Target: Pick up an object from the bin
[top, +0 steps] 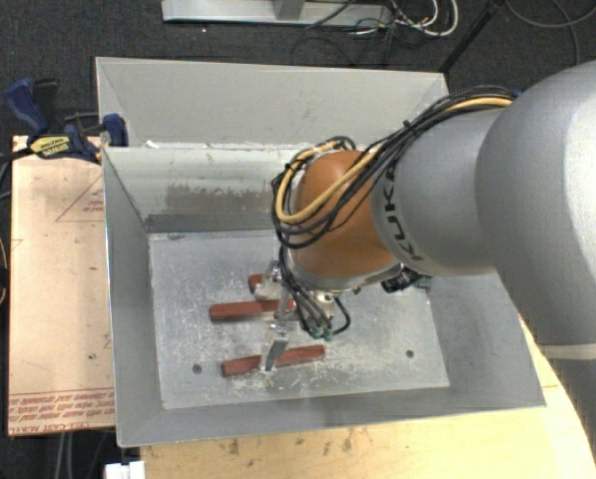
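Three red-brown bars lie on the bin's floor. The longest bar (248,364) lies nearest the front wall. A shorter bar (240,312) lies above it, and only a small end of a third bar (256,281) shows by the wrist. My gripper (274,319) hangs low over them and stands open. One metal fingertip (276,353) rests at the front bar's middle, the other (270,287) sits beside the small end. The middle bar's right end lies in the gap between them; no finger presses on it.
The arm's big grey body and its orange wrist cover with cables hide the bin's right rear part. Pale scratches and crumbs mark the floor. The bin's rear left corner and front right corner hold nothing but bare metal.
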Robot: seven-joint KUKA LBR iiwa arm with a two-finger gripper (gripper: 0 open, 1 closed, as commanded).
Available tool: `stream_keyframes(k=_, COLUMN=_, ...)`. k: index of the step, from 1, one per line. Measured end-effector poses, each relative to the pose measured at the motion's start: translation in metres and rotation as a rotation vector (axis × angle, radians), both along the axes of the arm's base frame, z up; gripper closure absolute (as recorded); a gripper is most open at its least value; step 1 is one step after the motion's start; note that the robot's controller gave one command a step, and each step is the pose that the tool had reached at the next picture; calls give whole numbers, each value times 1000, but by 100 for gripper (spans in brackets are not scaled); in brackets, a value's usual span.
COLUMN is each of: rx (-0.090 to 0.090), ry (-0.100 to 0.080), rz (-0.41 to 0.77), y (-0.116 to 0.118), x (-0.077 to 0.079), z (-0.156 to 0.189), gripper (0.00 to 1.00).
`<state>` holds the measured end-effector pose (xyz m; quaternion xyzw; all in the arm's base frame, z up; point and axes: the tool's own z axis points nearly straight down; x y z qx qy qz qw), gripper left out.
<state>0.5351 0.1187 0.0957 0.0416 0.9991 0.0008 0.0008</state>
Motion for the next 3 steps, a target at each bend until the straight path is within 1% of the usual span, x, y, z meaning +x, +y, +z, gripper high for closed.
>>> stream_keyframes(k=1, rx=2, ry=-25, rz=260, y=17, x=-38, z=-18, gripper=100)
stream_keyframes(k=2, rx=2, ry=-25, rz=259, y=17, x=-38, z=-18, gripper=100)
stream_keyframes(k=3, rx=-1, ry=-6, rz=292, y=8, x=-41, z=154, gripper=100)
